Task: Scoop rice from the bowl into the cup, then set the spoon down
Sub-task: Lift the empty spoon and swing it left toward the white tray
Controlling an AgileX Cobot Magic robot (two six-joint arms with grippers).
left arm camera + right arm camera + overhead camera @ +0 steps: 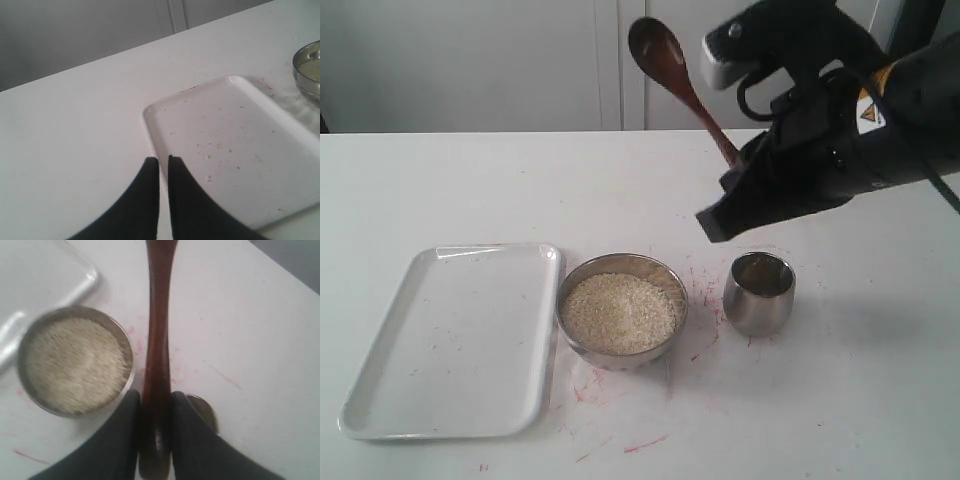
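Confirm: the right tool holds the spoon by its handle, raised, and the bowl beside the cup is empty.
Not empty: the bowl beside the cup holds rice, as the exterior view shows. The right tool does hold the spoon by its handle, raised.

Right wrist view: the spoon (159, 315) loses its scoop past the picture's edge, and the cup (206, 412) shows only as a sliver of rim behind one finger of the right gripper (156, 402). The rice (75, 362) is smeared by blur, with no single grain readable. Exterior view: the spoon's handle end is buried in the gripper, the cup's dim inside is too dark to tell what it holds, and the right arm (880, 110) runs out of frame. Left wrist view: the edge clips the bowl (307, 70) and one corner of the tray (230, 150).
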